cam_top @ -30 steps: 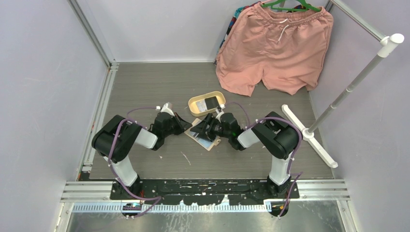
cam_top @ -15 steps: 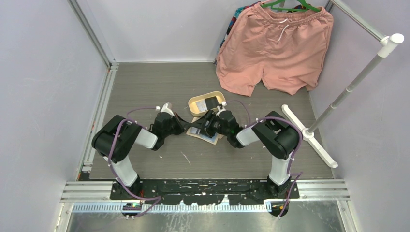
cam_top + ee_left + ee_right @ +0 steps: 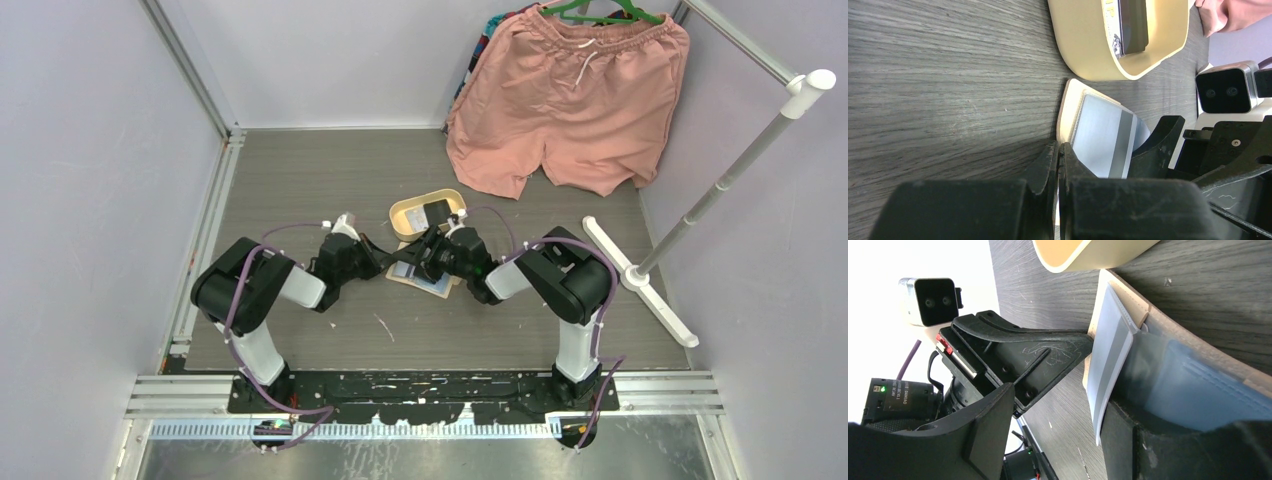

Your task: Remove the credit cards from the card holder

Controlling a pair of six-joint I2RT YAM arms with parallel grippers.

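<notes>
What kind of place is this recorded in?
Most likely a lab test cell, not a home: plain walls with aluminium rails, two robot arms bolted at the table edge, and pink shorts hung as a prop.

"DAMIAO" faintly legible on black motor housing (image 3: 894,396), card print in tray unreadable
</notes>
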